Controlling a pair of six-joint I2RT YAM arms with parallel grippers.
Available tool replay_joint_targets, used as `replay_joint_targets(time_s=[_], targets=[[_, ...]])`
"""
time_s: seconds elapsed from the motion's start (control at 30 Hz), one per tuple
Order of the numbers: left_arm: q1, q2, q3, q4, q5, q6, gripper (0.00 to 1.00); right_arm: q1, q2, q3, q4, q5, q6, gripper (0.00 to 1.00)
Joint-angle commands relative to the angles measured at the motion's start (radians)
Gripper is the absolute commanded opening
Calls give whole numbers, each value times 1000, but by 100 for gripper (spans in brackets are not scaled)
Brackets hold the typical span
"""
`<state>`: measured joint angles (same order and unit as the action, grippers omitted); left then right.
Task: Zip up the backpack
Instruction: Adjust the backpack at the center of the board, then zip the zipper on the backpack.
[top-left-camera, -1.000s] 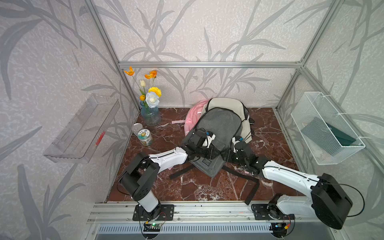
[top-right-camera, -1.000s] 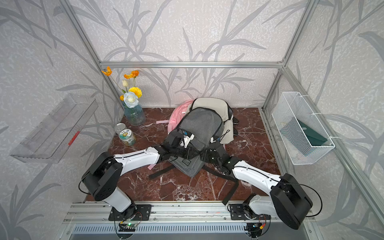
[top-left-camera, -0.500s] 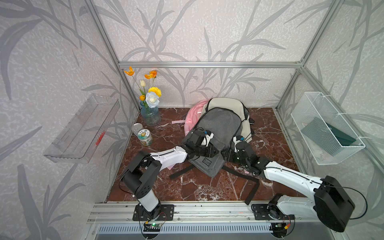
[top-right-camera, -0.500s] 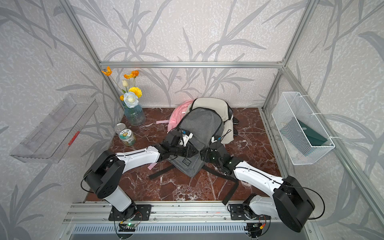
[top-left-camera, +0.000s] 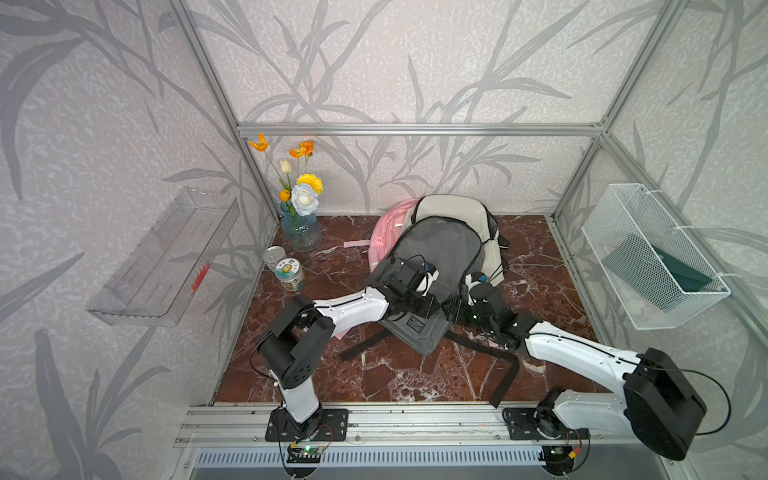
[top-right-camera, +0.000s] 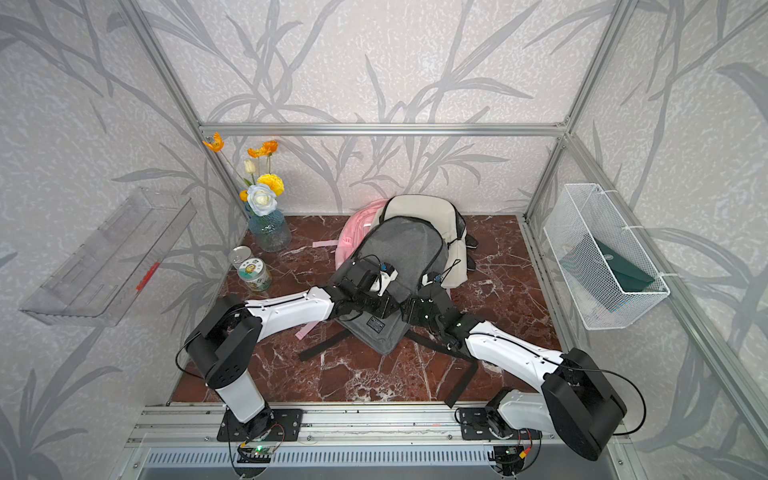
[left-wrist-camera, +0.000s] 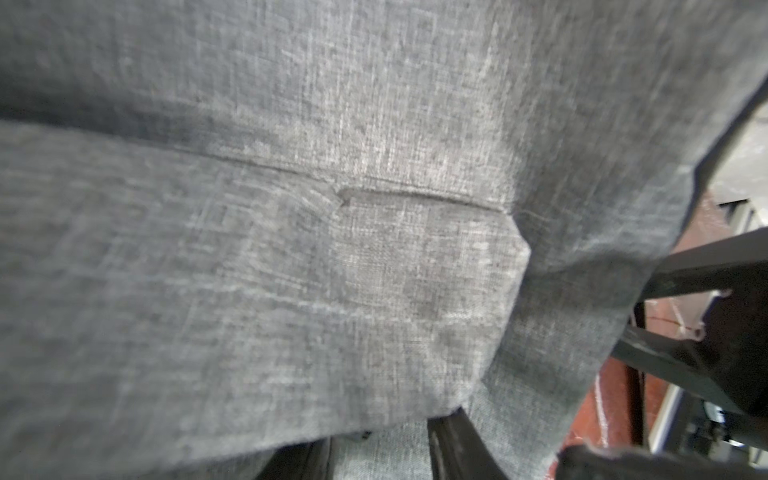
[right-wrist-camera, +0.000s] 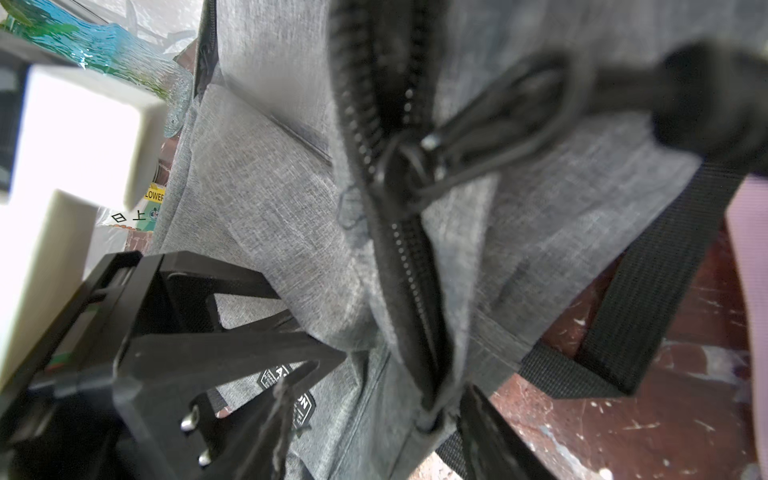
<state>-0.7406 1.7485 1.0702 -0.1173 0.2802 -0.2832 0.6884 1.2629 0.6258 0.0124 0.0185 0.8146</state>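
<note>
Bracing the cloth before the pull looks like the step in hand. The heathered grey fabric backpack (top-left-camera: 436, 253) lies flat on the red marble tabletop (top-left-camera: 395, 374), its top toward the back wall. It overlaps a beige backpack (top-left-camera: 453, 208) and a pink backpack (top-left-camera: 386, 232).

In the right wrist view the black zipper slider (right-wrist-camera: 405, 166) has meshed teeth on one side and parted teeth on the other. Its black cord pull (right-wrist-camera: 519, 108) trails free.

To do this well, the left claw (top-left-camera: 428, 306) should pin the cloth near the closed end so the track is taut. The right claw (top-left-camera: 456, 309) should take the cord close to the slider and draw along the track, not across it.

The left claw's fingers (left-wrist-camera: 453, 440) stand partly apart with a grey fold between them; whether they pinch it cannot be told. The right claw stands apart at the bag's zipper side, clamped on nothing that shows.
</note>
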Motion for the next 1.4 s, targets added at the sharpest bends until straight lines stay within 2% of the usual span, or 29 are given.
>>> replay_joint_targets(time_s=[0.0, 0.13, 0.3, 0.43, 0.8, 0.97, 1.2, 1.27, 1.37], targets=[[-19, 51, 21, -117, -148, 50, 37, 5, 7, 31, -5, 18, -9, 64], [-45, 90, 56, -139, -204, 64, 31, 5, 7, 31, -3, 22, -6, 63], [-54, 115, 70, -140, -220, 62, 20, 5, 4, 28, -8, 24, -5, 63], [-56, 94, 53, -130, -221, 61, 14, 5, -2, 27, -16, 31, -7, 63], [-59, -12, 9, -117, -189, 56, 10, 5, 13, 28, -5, 17, -1, 63], [-59, 0, 13, -109, -200, 50, 7, 5, 31, 25, 6, 5, -3, 63], [-57, -27, 26, -88, -140, 16, 6, 13, 86, 36, 43, -12, -5, 62], [-57, -36, 27, -84, -135, 9, 6, 14, 97, 33, 44, 2, -4, 59], [-57, -44, 28, -91, -133, 6, 4, 14, 104, 28, 51, 7, -8, 46]])
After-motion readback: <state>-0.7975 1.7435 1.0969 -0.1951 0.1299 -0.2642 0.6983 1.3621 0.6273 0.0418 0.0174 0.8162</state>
